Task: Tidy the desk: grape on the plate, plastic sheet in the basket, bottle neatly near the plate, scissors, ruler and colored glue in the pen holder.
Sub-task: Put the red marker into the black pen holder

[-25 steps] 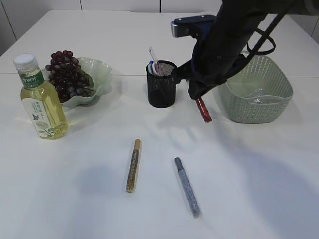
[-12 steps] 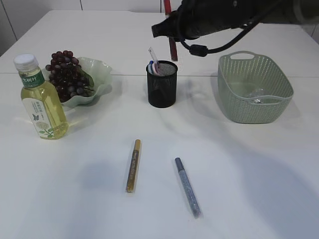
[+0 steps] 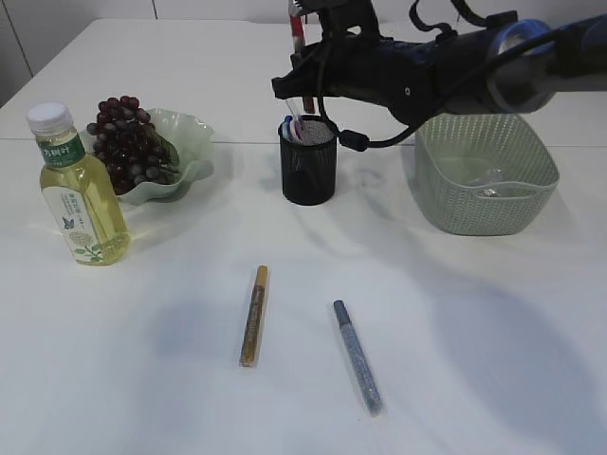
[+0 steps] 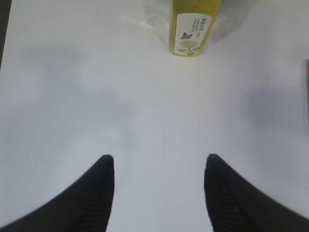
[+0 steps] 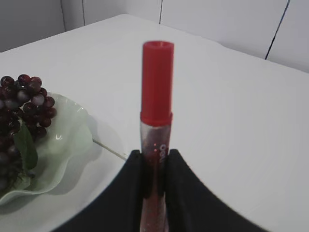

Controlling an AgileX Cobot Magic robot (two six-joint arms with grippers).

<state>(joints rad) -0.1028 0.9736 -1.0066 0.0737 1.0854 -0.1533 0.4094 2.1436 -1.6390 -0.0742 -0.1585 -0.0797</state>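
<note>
Left to right on the table: bottle upright beside the plate with the grape on it, done we'd say. Left gripper hangs over bare table, fingers spread, nothing held. Gold glue and silver glue lie loose. Right gripper pinches the red glue upright above the pen holder; we judge a skewed release could catch the rim or the items inside and tip it. Basket far right holds the plastic sheet.
</note>
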